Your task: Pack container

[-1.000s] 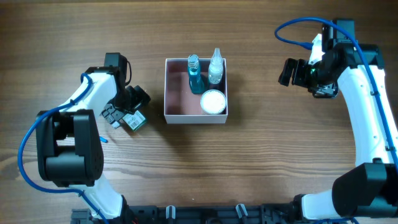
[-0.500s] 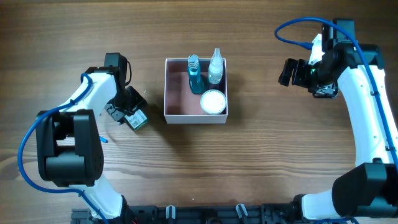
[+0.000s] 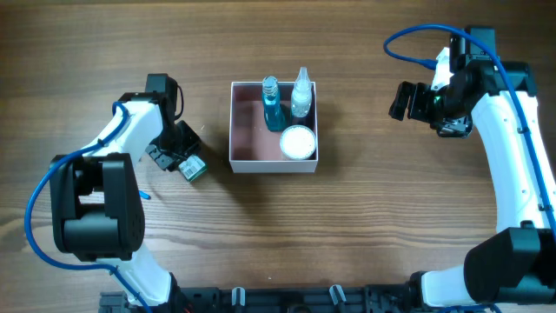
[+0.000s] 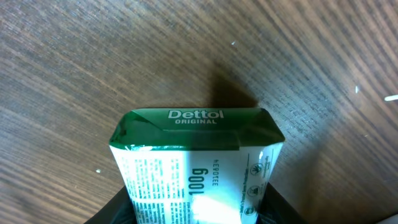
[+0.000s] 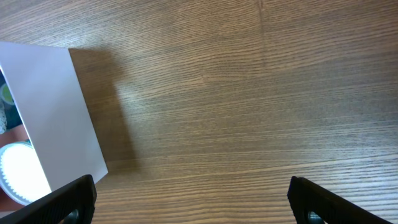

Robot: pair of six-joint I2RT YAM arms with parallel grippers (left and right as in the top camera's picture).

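The container (image 3: 252, 141), a square white box with a pink inside, sits at mid-table and holds a blue bottle (image 3: 273, 104), a clear bottle (image 3: 301, 94) and a white-lidded jar (image 3: 297, 142). Left of it, a green-and-white Dettol soap packet (image 3: 193, 169) lies on the wood. My left gripper (image 3: 178, 159) is shut on it. In the left wrist view the packet (image 4: 196, 155) fills the space between the black fingers (image 4: 118, 210). My right gripper (image 3: 407, 101) hangs open to the right of the container, holding nothing. The right wrist view shows the container's white wall (image 5: 56, 112).
The wooden table (image 3: 365, 217) surrounds the container on all sides. Both arm bases stand at the near edge. In the right wrist view the jar lid (image 5: 22, 174) shows inside the container at the far left.
My left gripper's jaws have come together onto the soap packet, and the packet has shifted slightly on the table. The right arm has not moved.
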